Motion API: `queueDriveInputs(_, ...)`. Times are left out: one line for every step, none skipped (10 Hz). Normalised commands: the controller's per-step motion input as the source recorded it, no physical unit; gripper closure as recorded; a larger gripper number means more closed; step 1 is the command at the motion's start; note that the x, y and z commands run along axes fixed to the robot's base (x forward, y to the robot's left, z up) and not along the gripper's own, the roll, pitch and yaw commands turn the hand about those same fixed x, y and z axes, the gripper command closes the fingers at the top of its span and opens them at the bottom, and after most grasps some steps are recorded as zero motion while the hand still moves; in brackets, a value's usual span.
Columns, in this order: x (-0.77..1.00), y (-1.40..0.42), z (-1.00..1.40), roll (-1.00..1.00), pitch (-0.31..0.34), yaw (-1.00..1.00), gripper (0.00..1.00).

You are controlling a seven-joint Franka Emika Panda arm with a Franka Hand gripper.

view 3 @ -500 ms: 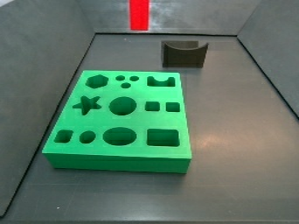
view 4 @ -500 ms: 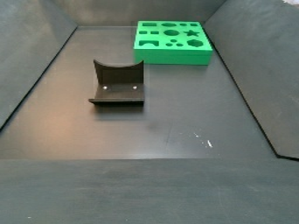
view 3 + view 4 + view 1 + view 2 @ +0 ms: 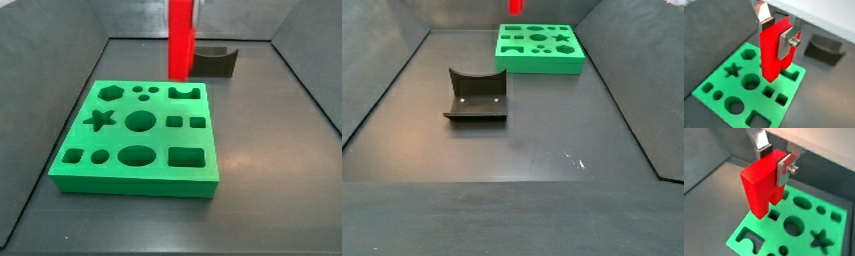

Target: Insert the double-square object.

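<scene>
My gripper [image 3: 776, 32] is shut on the upper end of the bright red double-square object [image 3: 769, 55], legs pointing down; both show in the other wrist view too, the gripper [image 3: 774, 159] and the piece [image 3: 757, 190]. The piece hangs above the far part of the green board [image 3: 749, 97] with shaped holes, clear of it. In a side view the red piece [image 3: 182, 40] hangs over the board's [image 3: 140, 140] far edge; the gripper itself is out of frame there. In another side view only the piece's tip [image 3: 515, 6] shows above the board [image 3: 539, 50].
A dark grey block with a curved notch [image 3: 211, 62] stands behind the board near the back wall; it shows nearer the middle of the floor in a side view [image 3: 476, 95]. Grey walls enclose the dark floor on all sides.
The red piece has come down and a little to the right, from the top edge of the side view to just above the board's far edge.
</scene>
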Motion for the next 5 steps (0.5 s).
queueDriveInputs(0.00, -0.05, -0.87, 0.08, -0.027, -1.00, 1.00)
queueDriveInputs(0.00, -0.05, -0.87, 0.08, -0.027, -1.00, 1.00)
queueDriveInputs(0.00, -0.02, -0.85, 0.06, -0.024, -1.00, 1.00)
queueDriveInputs(0.00, 0.00, -0.63, 0.00, -0.040, -1.00, 1.00)
queueDriveInputs(0.00, 0.00, -0.47, 0.00, -0.047, -1.00, 1.00)
